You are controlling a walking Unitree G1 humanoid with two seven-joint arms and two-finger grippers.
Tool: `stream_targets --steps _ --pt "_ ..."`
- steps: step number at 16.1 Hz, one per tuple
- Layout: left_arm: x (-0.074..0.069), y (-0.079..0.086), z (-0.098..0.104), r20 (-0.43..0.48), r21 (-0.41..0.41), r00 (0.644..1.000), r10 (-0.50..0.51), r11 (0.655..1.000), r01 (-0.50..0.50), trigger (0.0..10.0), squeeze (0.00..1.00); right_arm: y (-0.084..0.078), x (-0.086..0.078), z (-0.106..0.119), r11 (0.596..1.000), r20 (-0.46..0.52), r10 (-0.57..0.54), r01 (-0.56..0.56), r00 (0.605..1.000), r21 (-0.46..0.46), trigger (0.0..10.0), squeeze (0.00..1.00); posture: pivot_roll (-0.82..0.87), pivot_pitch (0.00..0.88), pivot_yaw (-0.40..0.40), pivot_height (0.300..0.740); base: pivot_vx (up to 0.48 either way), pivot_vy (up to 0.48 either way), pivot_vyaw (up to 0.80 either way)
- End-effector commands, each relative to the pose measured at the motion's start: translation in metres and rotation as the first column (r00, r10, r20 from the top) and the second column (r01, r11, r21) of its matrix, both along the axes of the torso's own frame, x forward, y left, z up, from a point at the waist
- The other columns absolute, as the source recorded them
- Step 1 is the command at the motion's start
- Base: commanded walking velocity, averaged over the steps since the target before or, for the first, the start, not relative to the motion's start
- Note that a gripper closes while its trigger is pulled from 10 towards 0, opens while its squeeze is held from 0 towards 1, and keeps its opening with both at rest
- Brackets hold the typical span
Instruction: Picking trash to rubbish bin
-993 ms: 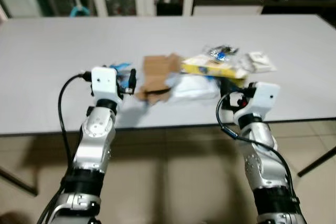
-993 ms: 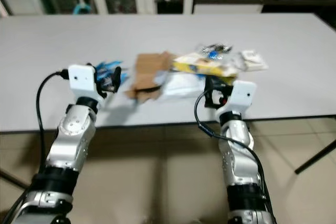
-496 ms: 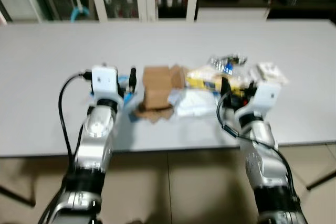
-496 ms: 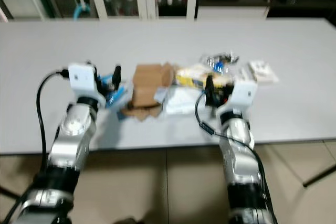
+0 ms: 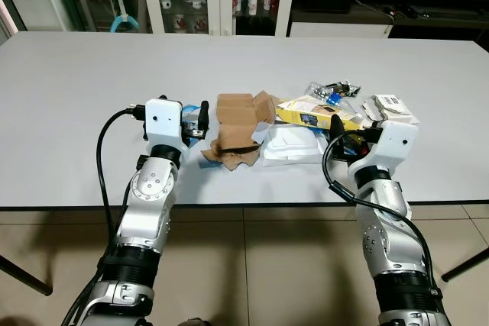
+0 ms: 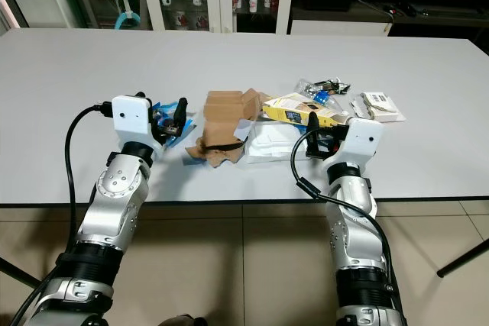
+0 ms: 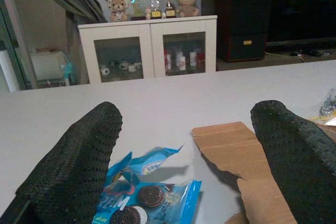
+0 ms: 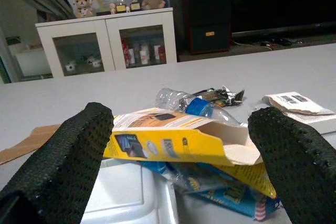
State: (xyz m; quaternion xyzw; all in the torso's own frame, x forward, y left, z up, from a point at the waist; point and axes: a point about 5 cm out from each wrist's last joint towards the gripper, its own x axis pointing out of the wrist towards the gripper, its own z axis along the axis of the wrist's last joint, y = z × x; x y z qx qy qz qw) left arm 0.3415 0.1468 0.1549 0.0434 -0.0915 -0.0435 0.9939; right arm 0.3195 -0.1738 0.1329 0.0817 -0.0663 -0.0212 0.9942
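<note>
Left gripper (image 7: 178, 150), right gripper (image 8: 178, 145): both wide open, empty. Risk: crushed yellow cardboard carton (image 5: 317, 115) slipping, scattering litter off grey table's (image 5: 76, 82) near edge.

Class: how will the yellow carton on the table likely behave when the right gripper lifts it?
The yellow carton gapes open at one end, so it probably crushes easily. It looks empty, hence light. Resting on other wrappers, it may slide as the right gripper closes.

a white glass-door cabinet (image 7: 149, 48) stands behind the table (image 5: 92, 74).
</note>
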Motion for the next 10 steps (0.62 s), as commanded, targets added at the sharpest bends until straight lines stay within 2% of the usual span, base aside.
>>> stream_targets --steps 1,10 --pt "-0.0009 -0.0023 0.0005 0.006 0.003 1.000 -0.017 1.000 0.017 10.0 0.00 0.0014 0.0007 -0.0010 1.000 -0.005 0.006 -0.006 1.000 0.003 10.0 0.00 0.00 0.043 -0.012 0.740 0.000 0.000 0.00" --pt "0.0007 -0.0026 0.0012 0.004 -0.006 1.000 -0.020 1.000 0.020 10.0 0.00 -0.0011 0.0010 -0.0001 1.000 -0.003 -0.008 0.008 1.000 0.007 10.0 0.00 0.00 0.049 -0.010 0.740 0.000 0.000 0.00"
